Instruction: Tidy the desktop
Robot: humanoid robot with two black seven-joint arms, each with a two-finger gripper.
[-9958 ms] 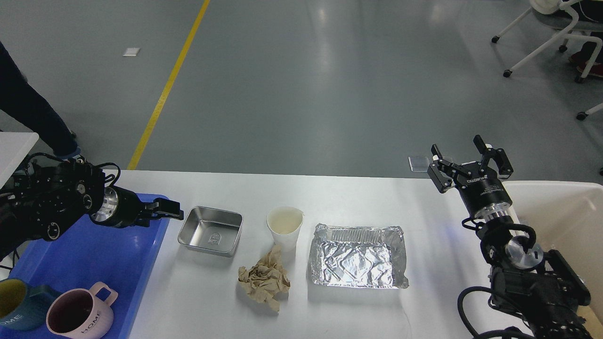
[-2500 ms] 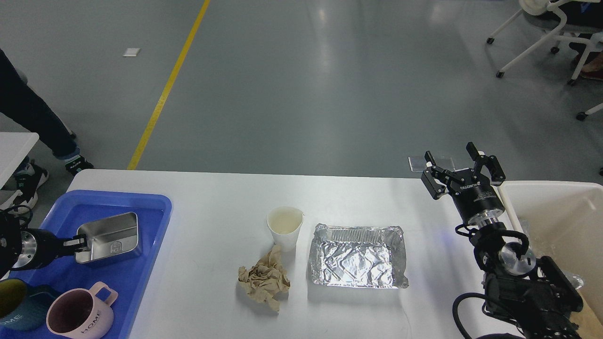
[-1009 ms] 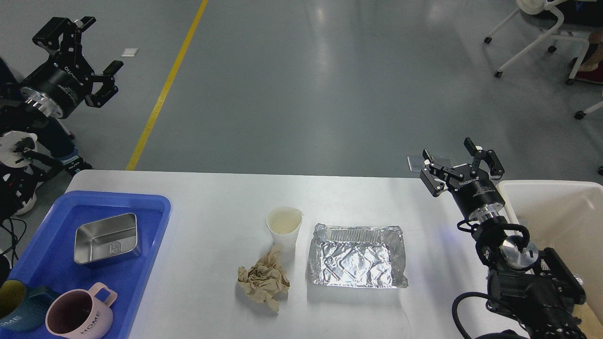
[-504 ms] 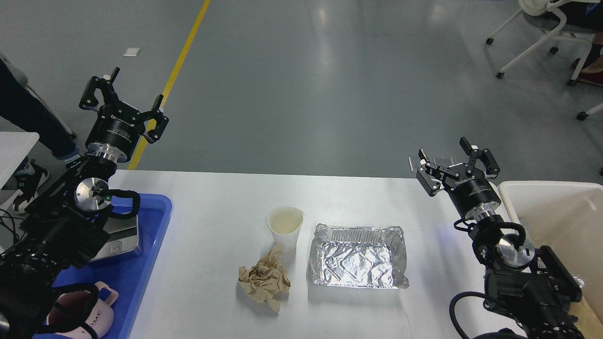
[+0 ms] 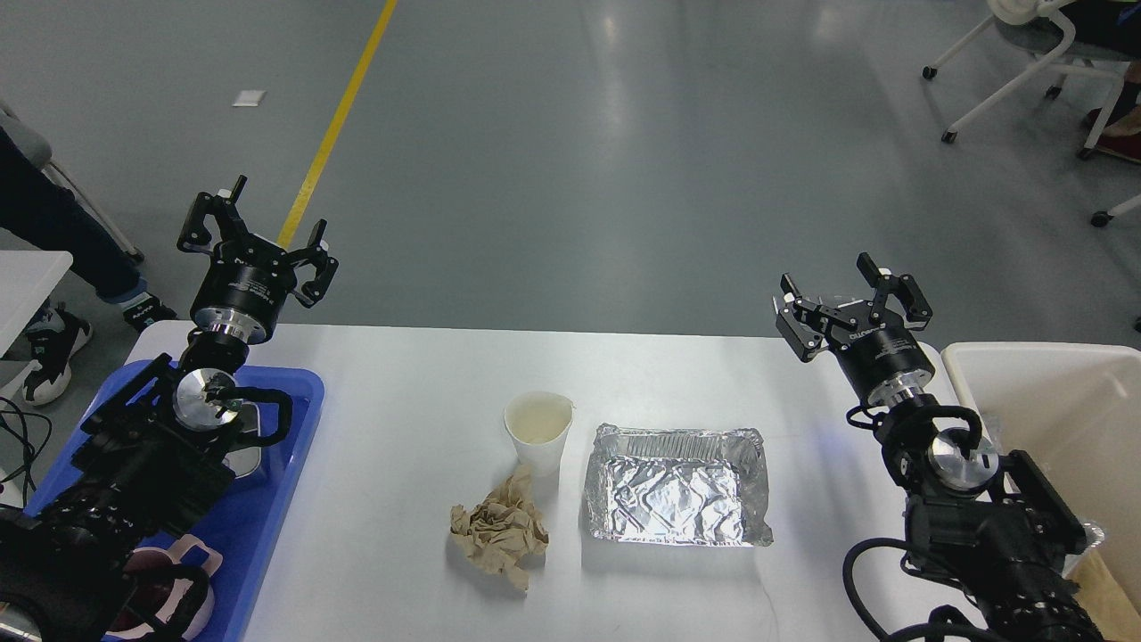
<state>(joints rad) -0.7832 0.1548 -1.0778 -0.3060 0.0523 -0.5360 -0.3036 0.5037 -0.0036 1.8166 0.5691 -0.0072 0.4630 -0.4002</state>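
Note:
The white desktop carries a white paper cup, a crumpled brown paper ball in front of it, and an empty foil tray to their right. My left gripper is open and empty, raised above the table's far left corner. My right gripper is open and empty, raised above the far right of the table. My left arm hides most of the steel tin that lies in the blue tray.
A pink mug sits at the near end of the blue tray, partly behind my arm. A cream-white bin stands at the table's right end. A person's legs are at the far left, office chairs at the far right.
The steel tin was carried from the desktop into the blue tray and let go. My left arm then rose and swung in over the tray. My right gripper drifted slightly left.

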